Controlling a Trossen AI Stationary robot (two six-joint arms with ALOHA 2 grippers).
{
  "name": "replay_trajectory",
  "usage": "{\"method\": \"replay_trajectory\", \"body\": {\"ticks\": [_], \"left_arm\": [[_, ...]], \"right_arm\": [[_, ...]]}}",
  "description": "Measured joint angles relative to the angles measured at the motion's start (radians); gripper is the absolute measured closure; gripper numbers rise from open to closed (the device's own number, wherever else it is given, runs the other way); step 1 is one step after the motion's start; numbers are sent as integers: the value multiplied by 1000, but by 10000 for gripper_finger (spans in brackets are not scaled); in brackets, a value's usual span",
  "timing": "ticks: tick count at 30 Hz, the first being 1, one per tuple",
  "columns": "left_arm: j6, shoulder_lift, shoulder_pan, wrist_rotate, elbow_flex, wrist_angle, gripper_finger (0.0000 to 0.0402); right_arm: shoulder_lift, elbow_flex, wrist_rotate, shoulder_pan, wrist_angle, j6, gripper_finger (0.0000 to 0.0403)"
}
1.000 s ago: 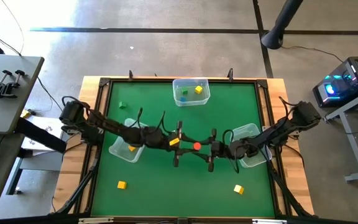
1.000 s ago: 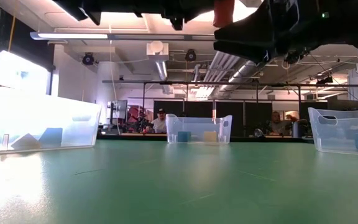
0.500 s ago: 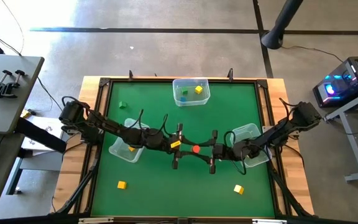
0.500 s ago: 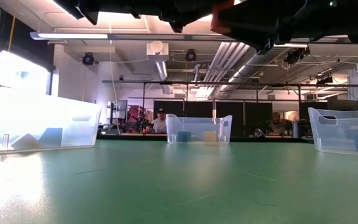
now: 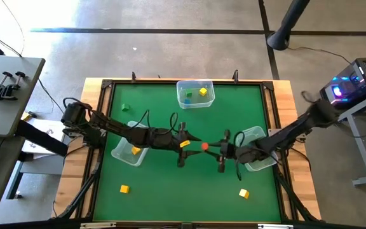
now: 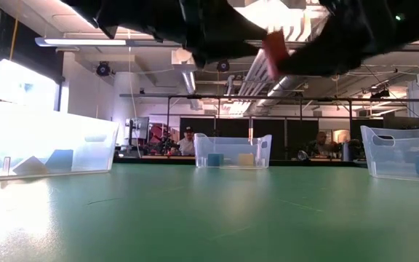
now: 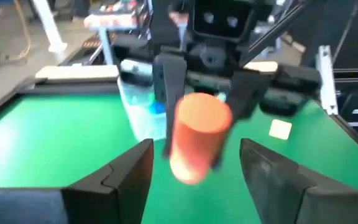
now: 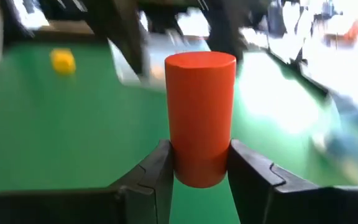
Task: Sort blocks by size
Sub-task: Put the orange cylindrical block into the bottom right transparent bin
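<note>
— Green mat [image 5: 157,184] covers the middle of our table, and three clear bins sit on it: the far bin [image 5: 195,93], the left bin [image 5: 127,152] and the right bin [image 5: 259,149]. What are we holding up in the middle?

— We have the red-orange cylinder [image 8: 200,118]. Our right gripper [image 8: 197,163] is squeezing it near its bottom end, one finger on each side. It stands straight up out of the fingers, long way up and down.

— And our left gripper [image 7: 194,163]?

— Its two fingers are spread wide apart. The cylinder shows in the gap between them, but we see green on both sides of it, so they are not touching it. We think the left one has let go.

— So which arm has it?

— The right arm. From above, the cylinder [image 5: 204,146] hangs over the middle of the mat, right between the two grippers' tips, with the left gripper [image 5: 184,144] on one side and the right gripper [image 5: 223,150] on the other.

— Where should it go?

— The right bin is just behind our right gripper, so that is the nearest one. We guess we must pull back that way and keep the cylinder upright.

— What else is left?

— A green block [image 5: 125,107], a yellow block [image 5: 124,189] near the front left and a pale yellow block [image 5: 243,193] near the front right all lie loose on the mat.
</note>
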Motion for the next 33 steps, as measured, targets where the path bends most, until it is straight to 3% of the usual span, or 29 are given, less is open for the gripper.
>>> {"method": "replay_trajectory", "body": {"ticks": [4,9,13,19,29,33], "left_arm": [[-50,0,-1,-46,0,-41,174],[-67,0,-1,-54,0,-50,174],[-67,0,-1,-54,0,-52,174],[-68,0,-1,-54,0,-60,174],[-68,0,-1,-51,0,-60,174],[-68,0,-2,-51,0,-65,174]], "right_arm": [[-155,0,-3,0,-420,285,286],[-321,0,-149,22,-962,751,286],[-404,0,-219,97,-1219,1000,286],[-473,2,-241,191,-1369,1188,286],[-497,114,-187,256,-1507,1207,286],[-498,153,-309,263,-1618,1309,286]]}}
